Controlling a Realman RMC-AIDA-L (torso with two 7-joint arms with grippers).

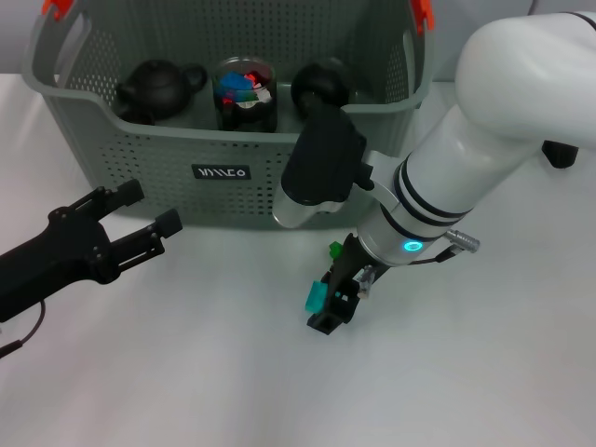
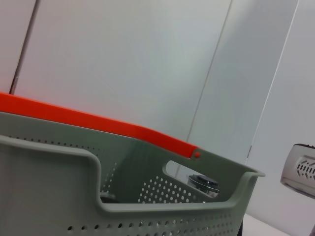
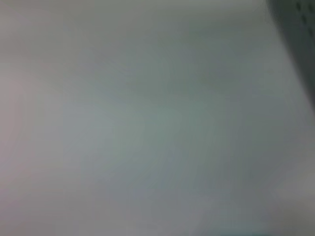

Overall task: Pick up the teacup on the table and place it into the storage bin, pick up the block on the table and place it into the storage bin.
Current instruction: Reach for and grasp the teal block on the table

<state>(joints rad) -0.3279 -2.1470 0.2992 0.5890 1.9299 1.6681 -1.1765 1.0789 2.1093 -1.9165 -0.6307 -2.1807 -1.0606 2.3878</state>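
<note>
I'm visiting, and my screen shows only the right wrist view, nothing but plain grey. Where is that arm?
Observer: Head view shows the right gripper low over the table, before the storage bin, a teal block at its tip.
Operator: Anything in the bin?
Observer: A dark teapot and a glass jar of coloured pieces.
Operator: The other arm?
Observer: The left gripper hovers at the bin's front left, fingers open, empty.

The right wrist view is a blur: only pale surface (image 3: 147, 123) and a dark perforated corner. In the head view the right claw (image 1: 337, 296) is half hidden under its own arm (a teal block (image 1: 316, 297) shows beside it), its grip unreadable. The storage bin (image 1: 130, 158) is cropped at the top edge
</note>
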